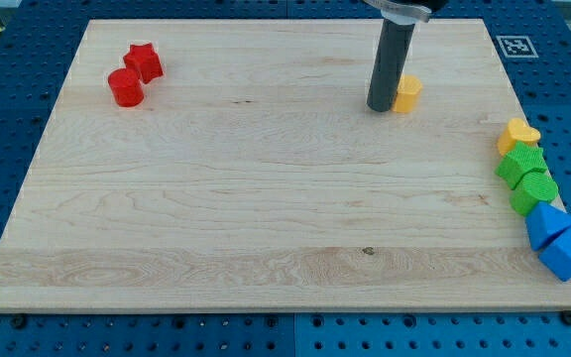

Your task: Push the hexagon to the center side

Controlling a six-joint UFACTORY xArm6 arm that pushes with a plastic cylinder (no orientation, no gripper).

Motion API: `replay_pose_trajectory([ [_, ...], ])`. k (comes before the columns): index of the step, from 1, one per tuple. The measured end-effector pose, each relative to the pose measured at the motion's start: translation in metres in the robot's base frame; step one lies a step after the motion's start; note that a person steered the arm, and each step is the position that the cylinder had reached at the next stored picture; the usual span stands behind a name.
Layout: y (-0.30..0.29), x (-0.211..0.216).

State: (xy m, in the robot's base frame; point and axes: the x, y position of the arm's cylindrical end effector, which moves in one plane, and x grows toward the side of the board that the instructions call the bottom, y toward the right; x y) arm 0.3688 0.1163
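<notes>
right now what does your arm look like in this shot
Only its end shows: a straight, dark grey, round rod coming down from a black and silver mount at the view's top. No cables or markings are visible. My tip rests on the wooden board, right beside the yellow hexagon, on its view-left side.

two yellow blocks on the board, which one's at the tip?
The yellow hexagon near the view's top, right beside my tip, on its right. The yellow heart sits far off at the right edge, above the green blocks.
</notes>
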Motion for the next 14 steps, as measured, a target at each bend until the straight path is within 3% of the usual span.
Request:
replay_pose_trajectory([
  [4,0.001,-0.006],
  [6,0.001,-0.037],
  [10,0.061,-0.006],
  [11,0.061,0.018],
  [14,0.068,0.022],
])
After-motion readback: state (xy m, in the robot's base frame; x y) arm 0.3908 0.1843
